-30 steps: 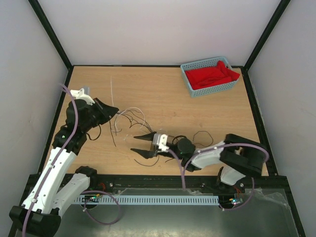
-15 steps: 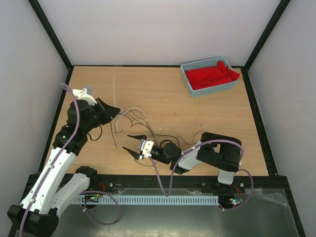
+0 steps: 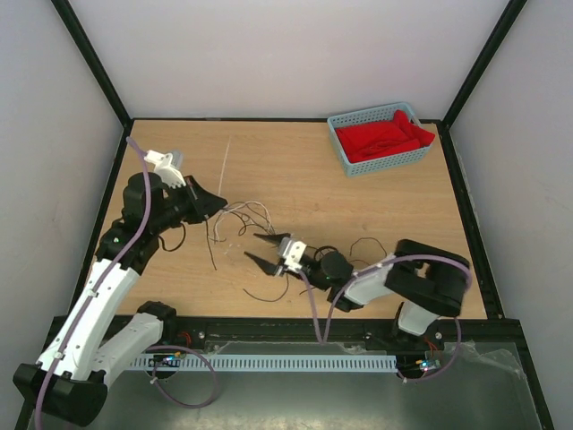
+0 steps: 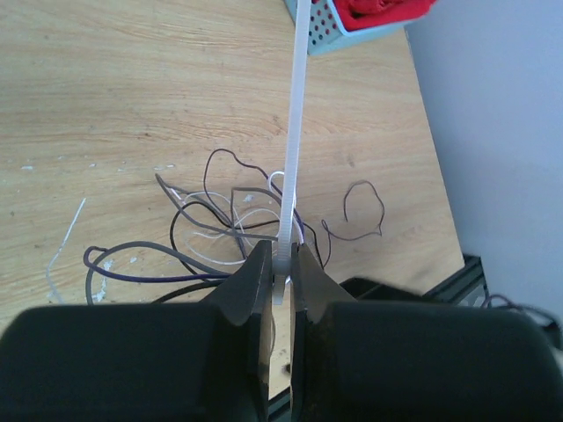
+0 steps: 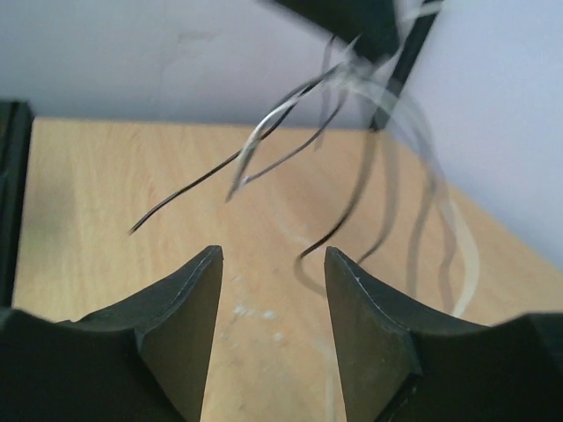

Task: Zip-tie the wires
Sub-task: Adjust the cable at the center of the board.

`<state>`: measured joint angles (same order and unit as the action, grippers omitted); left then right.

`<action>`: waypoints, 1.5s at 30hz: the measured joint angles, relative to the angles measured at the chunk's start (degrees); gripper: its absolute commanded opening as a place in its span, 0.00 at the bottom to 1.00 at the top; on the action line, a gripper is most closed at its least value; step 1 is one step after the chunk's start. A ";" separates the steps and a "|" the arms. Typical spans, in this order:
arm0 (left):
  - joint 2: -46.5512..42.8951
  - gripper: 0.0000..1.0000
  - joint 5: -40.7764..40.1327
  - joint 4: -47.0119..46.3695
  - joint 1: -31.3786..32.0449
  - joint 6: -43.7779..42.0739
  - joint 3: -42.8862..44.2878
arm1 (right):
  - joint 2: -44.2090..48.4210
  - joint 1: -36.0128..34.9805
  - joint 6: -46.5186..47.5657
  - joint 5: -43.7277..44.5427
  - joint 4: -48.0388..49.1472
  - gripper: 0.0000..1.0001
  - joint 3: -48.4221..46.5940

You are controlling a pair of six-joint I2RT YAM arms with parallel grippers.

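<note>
The zip tie (image 4: pixel 299 132) is a pale straight strip standing out from my left gripper (image 4: pixel 280 259), which is shut on its lower end. From above, the zip tie (image 3: pixel 224 166) points toward the table's far edge from the left gripper (image 3: pixel 215 202). The wires (image 3: pixel 243 215) are a loose tangle of thin dark and pale strands hanging from that gripper's jaws, held up off the table. My right gripper (image 3: pixel 259 249) is open, well above the table, pointing left at the tangle. Wires (image 5: pixel 352 132) hang blurred just beyond the right gripper (image 5: pixel 273 255), none between its fingers.
A blue basket (image 3: pixel 387 162) holding red cloth (image 3: pixel 385 136) stands at the far right corner; the basket (image 4: pixel 318 26) also shows past the zip tie. One curled strand (image 3: pixel 367 247) lies apart by the right arm. Black frame posts edge the table.
The left gripper rose and shifted slightly right, tilting the zip tie's free end rightward. The right gripper swung left, then came back right and farther in toward the tangle, staying open.
</note>
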<state>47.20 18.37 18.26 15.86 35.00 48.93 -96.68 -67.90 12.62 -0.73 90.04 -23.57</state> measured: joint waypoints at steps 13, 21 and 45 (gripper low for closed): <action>-0.72 0.00 7.89 2.36 0.00 -14.03 0.15 | 22.97 10.73 2.49 -12.79 -18.73 0.40 -0.74; -1.79 0.00 9.97 3.21 0.00 -17.07 -0.57 | 21.20 17.57 4.15 -21.00 -29.07 0.40 -4.50; -1.77 0.00 11.21 3.52 0.00 -17.75 -1.01 | 11.39 15.63 12.66 -27.47 -31.23 0.42 -11.96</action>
<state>45.43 29.58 21.78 15.86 17.26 47.92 -85.30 -52.27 25.28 -28.21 58.81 -35.53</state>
